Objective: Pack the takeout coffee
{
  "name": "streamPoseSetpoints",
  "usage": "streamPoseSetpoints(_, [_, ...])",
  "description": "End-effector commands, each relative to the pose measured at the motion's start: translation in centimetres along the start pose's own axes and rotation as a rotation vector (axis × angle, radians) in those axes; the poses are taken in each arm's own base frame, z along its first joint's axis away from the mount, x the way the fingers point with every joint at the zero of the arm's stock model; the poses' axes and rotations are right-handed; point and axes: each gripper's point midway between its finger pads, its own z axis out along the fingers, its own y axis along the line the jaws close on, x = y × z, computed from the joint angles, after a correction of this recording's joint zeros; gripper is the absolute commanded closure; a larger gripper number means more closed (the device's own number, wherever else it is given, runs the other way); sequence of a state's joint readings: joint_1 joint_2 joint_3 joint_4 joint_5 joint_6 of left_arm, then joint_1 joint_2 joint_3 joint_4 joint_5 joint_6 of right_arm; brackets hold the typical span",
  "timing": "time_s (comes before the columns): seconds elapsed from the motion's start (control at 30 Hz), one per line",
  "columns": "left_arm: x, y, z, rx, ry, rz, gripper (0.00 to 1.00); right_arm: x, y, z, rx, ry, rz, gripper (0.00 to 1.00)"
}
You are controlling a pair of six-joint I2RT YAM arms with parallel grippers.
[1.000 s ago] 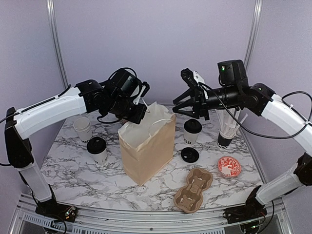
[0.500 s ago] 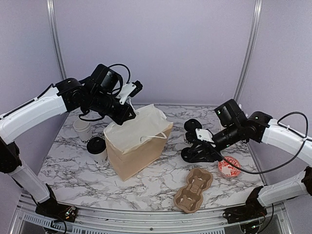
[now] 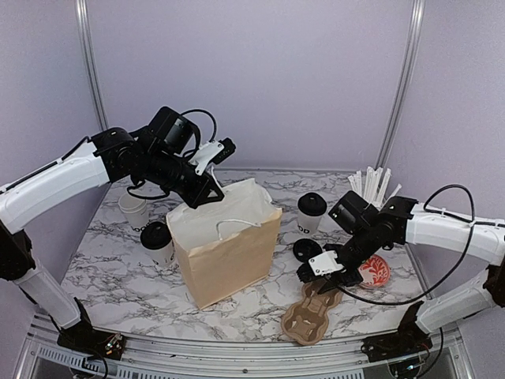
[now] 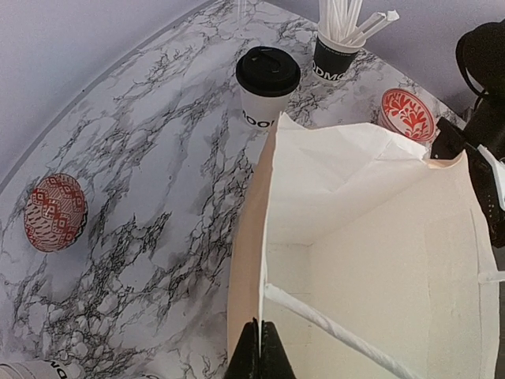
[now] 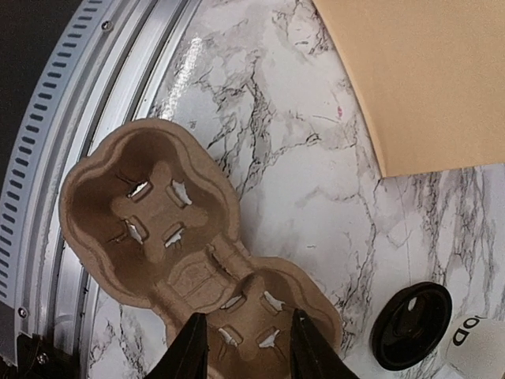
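Top external, left arm [image 3: 55, 185] at bag [image 3: 229, 253], right arm [image 3: 450, 229] over carrier [image 3: 301, 322]

1. The left arm [image 3: 71, 178] reached forward with its elbow raised. The left gripper [image 3: 213, 192] angled downward, its fingers [image 4: 256, 351] pinched together on the paper bag [image 3: 229, 253] rim.
2. The right arm [image 3: 450, 229] lay low and bent inward. The right gripper [image 3: 326, 278] pointed down with its fingers [image 5: 192, 347] spread apart.

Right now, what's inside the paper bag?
Left wrist view: bare white walls and a handle strip inside the paper bag, nothing else in sight. Its floor is cut off by the frame edge.
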State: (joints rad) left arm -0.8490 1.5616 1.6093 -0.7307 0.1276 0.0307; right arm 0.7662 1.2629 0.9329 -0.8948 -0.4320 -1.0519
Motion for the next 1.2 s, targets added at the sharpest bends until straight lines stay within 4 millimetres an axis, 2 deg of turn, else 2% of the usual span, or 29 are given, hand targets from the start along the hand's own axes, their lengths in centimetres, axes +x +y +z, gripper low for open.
streamPoseSetpoints(0.0, [0.8,0.0,0.3,0.01,0.026,-0.002,1.0,1.3,1.2,0.9,-0.011,0.109,-0.142,0.64])
streamPoseSetpoints(0.17, [1.0,0.0,0.5,0.012,0.035,-0.006,1.0,1.5,1.5,2.5,-0.04,0.183,-0.261,0.48])
streamPoseSetpoints(0.23, [1.2,0.0,0.6,0.013,0.039,-0.009,1.0,1.9,1.5,3.1,-0.049,0.216,-0.3,0.47])
streamPoseSetpoints(0.6, [1.8,0.5,0.4,-0.002,0.045,-0.017,1.0,2.5,1.7,4.5,-0.095,0.275,-0.376,0.5])
streamPoseSetpoints(0.87, [2.0,0.6,0.4,-0.001,0.05,-0.024,1.0,2.5,2.7,5.3,-0.16,0.29,-0.384,0.53])
streamPoseSetpoints(1.17, [2.4,0.6,0.6,0.002,0.06,-0.032,1.0,2.5,3.2,5.8,-0.185,0.314,-0.378,0.61])
